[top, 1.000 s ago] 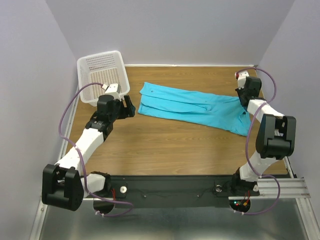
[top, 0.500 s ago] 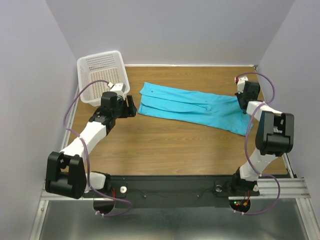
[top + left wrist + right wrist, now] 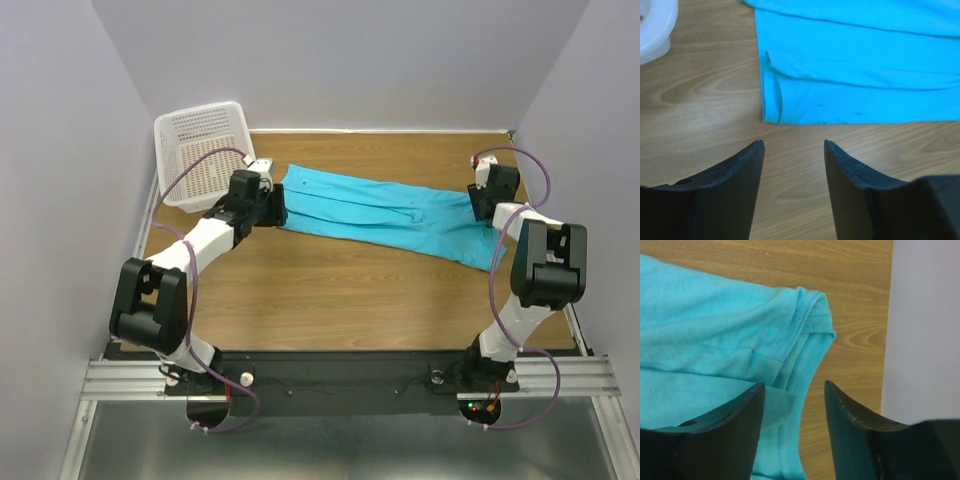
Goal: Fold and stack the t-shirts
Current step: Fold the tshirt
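Just ahead of the left gripper (image 3: 794,144), the shirt (image 3: 855,75) lies flat on the table (image 3: 700,100), its near corner close to the fingertips but not touching them. The jaws stand partly apart with nothing between. A basket (image 3: 654,25) sits ahead to its left. Below the right gripper (image 3: 794,385), jaws parted and gripping nothing, lies the shirt's seamed end, with the wall (image 3: 925,315) to its right.

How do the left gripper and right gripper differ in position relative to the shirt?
The left gripper is above bare table, just short of the turquoise shirt; the right gripper is above the cloth itself. The left is at the shirt's left end, the right at its right end. Both are open and hold nothing.
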`<state>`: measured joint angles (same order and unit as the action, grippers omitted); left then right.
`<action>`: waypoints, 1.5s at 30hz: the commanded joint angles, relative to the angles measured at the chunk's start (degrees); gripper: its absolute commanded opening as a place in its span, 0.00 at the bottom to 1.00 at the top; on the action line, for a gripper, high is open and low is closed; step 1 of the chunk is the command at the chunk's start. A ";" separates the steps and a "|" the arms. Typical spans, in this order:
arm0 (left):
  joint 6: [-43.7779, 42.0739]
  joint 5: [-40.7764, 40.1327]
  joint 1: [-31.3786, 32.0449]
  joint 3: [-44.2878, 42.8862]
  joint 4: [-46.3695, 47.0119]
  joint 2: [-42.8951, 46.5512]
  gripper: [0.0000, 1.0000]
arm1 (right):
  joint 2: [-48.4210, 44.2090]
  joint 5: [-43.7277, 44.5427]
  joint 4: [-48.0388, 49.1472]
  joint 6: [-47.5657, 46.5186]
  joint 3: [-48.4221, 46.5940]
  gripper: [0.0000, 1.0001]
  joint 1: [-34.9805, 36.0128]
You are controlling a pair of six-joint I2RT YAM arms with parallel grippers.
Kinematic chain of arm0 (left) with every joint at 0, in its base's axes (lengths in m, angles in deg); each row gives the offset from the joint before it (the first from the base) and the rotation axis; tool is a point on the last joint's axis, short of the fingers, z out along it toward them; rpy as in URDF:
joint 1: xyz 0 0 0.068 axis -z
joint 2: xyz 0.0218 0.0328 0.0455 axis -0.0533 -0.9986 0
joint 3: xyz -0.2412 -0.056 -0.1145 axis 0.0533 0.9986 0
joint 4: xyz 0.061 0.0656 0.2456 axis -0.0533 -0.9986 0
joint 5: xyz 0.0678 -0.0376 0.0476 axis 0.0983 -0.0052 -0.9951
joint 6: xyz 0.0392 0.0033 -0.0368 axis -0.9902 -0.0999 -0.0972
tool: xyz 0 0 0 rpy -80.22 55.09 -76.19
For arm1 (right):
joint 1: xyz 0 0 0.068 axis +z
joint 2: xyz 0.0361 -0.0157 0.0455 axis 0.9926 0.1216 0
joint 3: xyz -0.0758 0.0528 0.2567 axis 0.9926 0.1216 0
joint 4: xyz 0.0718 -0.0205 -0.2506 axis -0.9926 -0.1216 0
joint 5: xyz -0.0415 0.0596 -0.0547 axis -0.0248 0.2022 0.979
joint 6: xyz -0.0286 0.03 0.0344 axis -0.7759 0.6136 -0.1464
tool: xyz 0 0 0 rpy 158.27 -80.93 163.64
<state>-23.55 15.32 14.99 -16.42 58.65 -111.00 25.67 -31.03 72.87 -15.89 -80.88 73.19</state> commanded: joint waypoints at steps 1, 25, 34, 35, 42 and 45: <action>1.84 -4.78 2.69 -6.57 -0.07 -3.46 0.60 | -2.93 -0.73 2.99 2.02 0.04 0.65 -0.55; 26.81 -17.79 5.69 -17.56 -1.56 -21.40 0.36 | -25.00 -23.14 0.61 6.94 12.00 1.00 -0.99; 26.98 -19.29 5.60 -20.64 -1.83 -25.53 0.36 | -25.53 -24.02 0.53 7.03 12.17 1.00 -0.99; 26.72 -19.46 5.69 -21.43 -2.26 -25.97 0.36 | -25.53 -24.11 0.53 7.03 12.17 1.00 -0.99; 26.63 -20.87 5.69 -23.54 -2.71 -28.52 0.32 | -26.06 -24.38 0.44 7.03 12.26 1.00 -1.07; 26.63 -21.48 5.69 -23.81 -2.80 -28.78 0.23 | -26.06 -24.55 0.53 7.03 12.35 1.00 -1.07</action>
<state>2.86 -3.70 20.48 -37.68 55.79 -140.33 0.99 -54.63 71.89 -9.36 -68.44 72.53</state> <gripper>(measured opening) 0.280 0.999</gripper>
